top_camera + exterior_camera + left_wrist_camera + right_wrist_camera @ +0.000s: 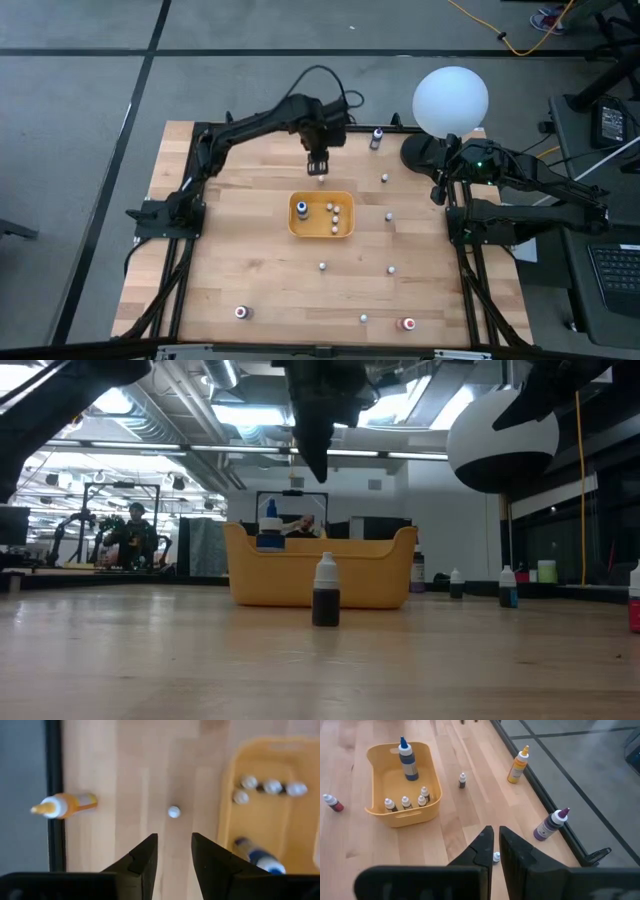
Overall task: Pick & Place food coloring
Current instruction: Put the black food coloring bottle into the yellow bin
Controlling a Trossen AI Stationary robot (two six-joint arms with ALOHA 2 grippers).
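— Yellow-orange tray (294,227) sits near the middle of the wooden worktop (230,260); what is in it?

— A tall blue-capped bottle (301,208) stands at one end, and four small food coloring bottles (406,803) cluster at the other.

— And the left gripper (320,168)?

— It hangs above the worktop just past the tray's far side, toward the far edge. Its fingers (145,857) are spread with a clear gap, holding nothing. Directly under it stands one small white-capped bottle (173,812), apart from the fingers.

— Where are the other bottles?

— Scattered. An orange squeeze bottle (518,766) and a purple bottle (550,825) stand along the far edge. A dark small bottle (326,592) stands alone nearer the front edge, and a red-capped one (408,324) stands by the near right corner, with several more dotted over the right half.

— The right gripper (494,851)?

— Parked at the right edge beside the white globe lamp (451,99); its fingers are nearly pressed together, only a thin slit between them, empty.
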